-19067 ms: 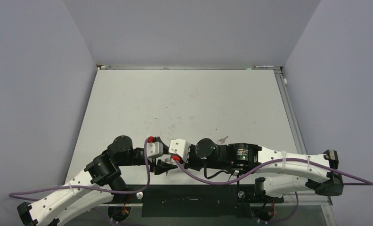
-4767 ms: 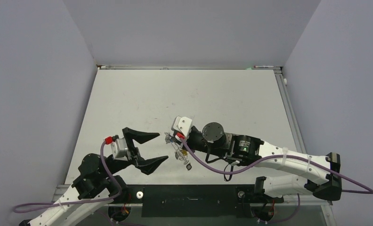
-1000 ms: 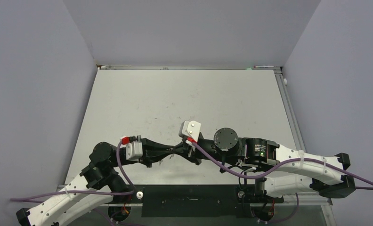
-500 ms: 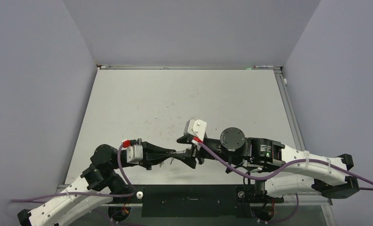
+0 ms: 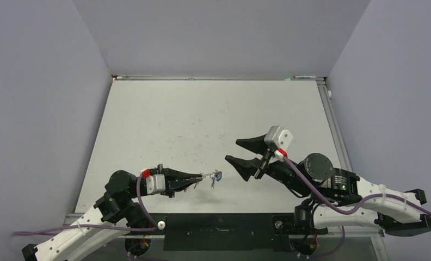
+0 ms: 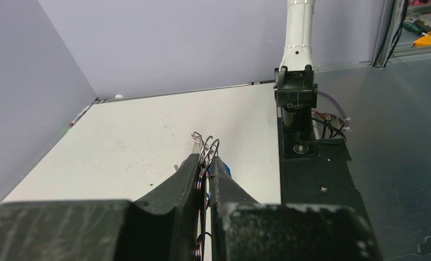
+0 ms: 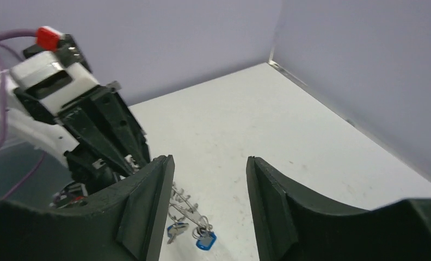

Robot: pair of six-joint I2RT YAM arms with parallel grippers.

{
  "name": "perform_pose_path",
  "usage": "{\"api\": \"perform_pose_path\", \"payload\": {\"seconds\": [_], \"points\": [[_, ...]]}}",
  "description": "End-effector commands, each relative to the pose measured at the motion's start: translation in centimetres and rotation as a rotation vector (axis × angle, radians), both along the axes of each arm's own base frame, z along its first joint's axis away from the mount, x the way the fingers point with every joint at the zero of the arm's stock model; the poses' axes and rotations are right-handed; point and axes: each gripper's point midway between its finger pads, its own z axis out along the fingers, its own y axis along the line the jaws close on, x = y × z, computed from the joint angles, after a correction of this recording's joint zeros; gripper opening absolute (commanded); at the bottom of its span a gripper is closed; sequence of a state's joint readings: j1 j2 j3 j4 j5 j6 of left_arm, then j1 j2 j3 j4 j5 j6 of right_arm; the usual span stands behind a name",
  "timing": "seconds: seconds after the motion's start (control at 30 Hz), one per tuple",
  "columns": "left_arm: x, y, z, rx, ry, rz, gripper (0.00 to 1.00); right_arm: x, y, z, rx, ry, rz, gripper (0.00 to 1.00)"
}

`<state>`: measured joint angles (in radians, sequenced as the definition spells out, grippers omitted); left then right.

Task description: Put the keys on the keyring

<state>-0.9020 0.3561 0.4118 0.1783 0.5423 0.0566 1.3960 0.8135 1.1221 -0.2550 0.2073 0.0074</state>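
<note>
My left gripper (image 5: 198, 177) is shut on the keyring (image 5: 205, 175), a silvery ring held edge-on above the table near its front edge. In the left wrist view the keyring (image 6: 208, 148) pokes out past the shut fingers (image 6: 189, 171). Small keys (image 5: 216, 178) hang from the ring's far end, one with a blue head (image 7: 205, 240) and one silvery (image 7: 174, 230). My right gripper (image 5: 232, 150) stands open a little to the right of the keys, apart from them, nothing between its fingers. From the right wrist view the ring (image 7: 187, 208) and the left gripper (image 7: 111, 138) show past the open right gripper (image 7: 209, 163).
The white table (image 5: 213, 114) runs back to grey-violet walls on three sides. A black base plate (image 5: 219, 231) lies along the near edge. The right arm's black mount and white post (image 6: 295, 98) stand to the right in the left wrist view.
My right gripper has opened, let go at the ring, and drawn back to the right and upward. The left gripper has shut on the keyring, with the keys now hanging free.
</note>
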Motion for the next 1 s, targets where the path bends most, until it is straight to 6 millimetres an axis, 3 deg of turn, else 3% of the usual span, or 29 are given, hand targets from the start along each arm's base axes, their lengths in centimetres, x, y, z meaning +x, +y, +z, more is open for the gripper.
{"api": "perform_pose_path", "payload": {"seconds": [0.0, 0.13, 0.27, 0.4, 0.7, 0.97], "points": [[0.6, 0.6, 2.0, -0.040, -0.104, 0.056, 0.00, 5.0, -3.4, -2.5, 0.015, 0.066, -0.373, 0.54], [1.0, 0.9, 1.8, -0.032, -0.107, 0.086, 0.00, 8.6, -6.5, -7.3, -0.082, 0.162, -0.714, 0.58], [1.4, 1.3, 2.2, -0.056, -0.071, 0.120, 0.00, 11.8, -6.3, -11.7, -0.208, 0.318, -0.725, 0.71], [1.3, 1.6, 2.3, -0.089, -0.032, 0.124, 0.00, 14.3, -7.8, -15.8, -0.269, 0.458, -0.786, 0.78], [0.4, 1.1, 2.3, -0.091, 0.060, 0.063, 0.00, 15.4, -9.9, -23.9, -0.298, 0.651, -0.932, 0.69], [1.1, 0.5, 1.4, -0.047, 0.096, 0.076, 0.00, 15.7, -10.2, -28.8, -0.367, 0.730, -0.998, 0.61]]}}
